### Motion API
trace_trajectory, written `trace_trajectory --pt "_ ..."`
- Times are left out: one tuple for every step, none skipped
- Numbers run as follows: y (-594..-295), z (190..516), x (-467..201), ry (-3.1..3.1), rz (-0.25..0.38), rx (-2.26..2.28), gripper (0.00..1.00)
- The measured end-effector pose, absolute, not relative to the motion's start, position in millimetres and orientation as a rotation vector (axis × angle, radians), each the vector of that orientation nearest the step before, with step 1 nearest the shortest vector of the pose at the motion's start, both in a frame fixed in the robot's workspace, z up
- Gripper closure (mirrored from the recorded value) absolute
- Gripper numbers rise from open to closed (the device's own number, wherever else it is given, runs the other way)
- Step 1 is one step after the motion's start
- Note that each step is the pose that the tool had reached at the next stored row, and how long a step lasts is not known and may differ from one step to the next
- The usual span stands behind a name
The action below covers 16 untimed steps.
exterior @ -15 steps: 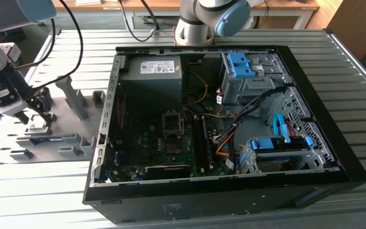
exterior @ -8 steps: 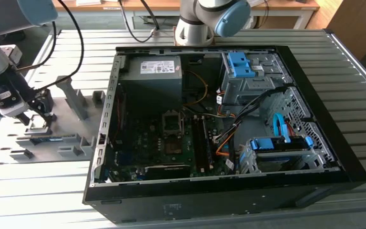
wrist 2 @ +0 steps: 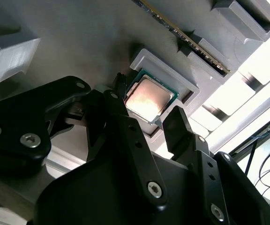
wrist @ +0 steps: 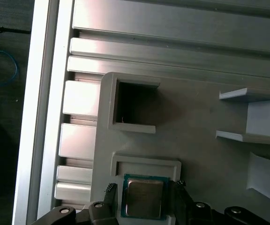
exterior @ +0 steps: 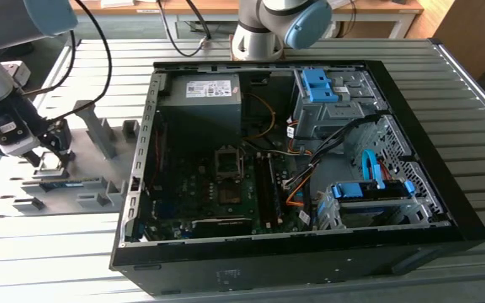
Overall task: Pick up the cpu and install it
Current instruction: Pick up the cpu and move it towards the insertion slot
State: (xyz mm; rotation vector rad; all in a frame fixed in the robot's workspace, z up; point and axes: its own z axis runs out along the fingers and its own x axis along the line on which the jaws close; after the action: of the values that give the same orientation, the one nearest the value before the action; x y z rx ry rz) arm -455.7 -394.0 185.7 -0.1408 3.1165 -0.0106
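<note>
This is a robotics lab or test workshop. A work table (exterior: 479,95) built of ribbed aluminium profiles carries an open desktop computer case (exterior: 293,265) and a grey fixture plate (exterior: 83,167) with moulded holders for loose parts. 1 robot arm base (exterior: 255,38) stands at the table's far edge. Black cables (exterior: 103,44) trail across the slats, and wooden desks (exterior: 369,7) stand behind.
</note>
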Motion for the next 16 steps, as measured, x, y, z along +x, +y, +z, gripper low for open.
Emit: trace_trajectory --pt "-394.0 185.6 -455.7 3.117 -0.011 -0.141 0.41" --pt "-394.0 185.4 -455.8 3.117 -0.011 -0.141 0.41" --pt "-394.0 185.1 -455.8 3.116 -0.011 -0.139 0.41" --pt "-394.0 184.9 -455.9 3.117 -0.011 -0.134 0.41" --pt "-394.0 184.7 -456.0 3.117 -0.011 -0.129 0.41" --pt "-393.9 184.5 -456.0 3.117 -0.011 -0.120 0.41" --pt "-393.9 184.2 -456.0 3.118 -0.012 -0.110 0.41" --pt "-393.9 184.1 -456.0 3.118 -0.012 -0.103 0.41" --pt "-393.9 183.8 -456.0 3.118 -0.013 -0.100 0.41" --pt "-393.9 183.6 -456.0 3.118 -0.013 -0.100 0.41" --pt "-393.9 183.4 -456.0 3.118 -0.013 -0.099 0.41" --pt "-393.9 183.3 -456.0 3.118 -0.013 -0.099 0.41" --pt "-393.9 183.1 -456.0 3.118 -0.013 -0.099 0.41" --pt "-393.9 183.0 -456.0 3.118 -0.013 -0.099 0.41" --pt "-393.9 182.8 -456.0 3.118 -0.013 -0.099 0.41" --pt "-393.9 182.6 -456.0 3.118 -0.013 -0.099 0.41"
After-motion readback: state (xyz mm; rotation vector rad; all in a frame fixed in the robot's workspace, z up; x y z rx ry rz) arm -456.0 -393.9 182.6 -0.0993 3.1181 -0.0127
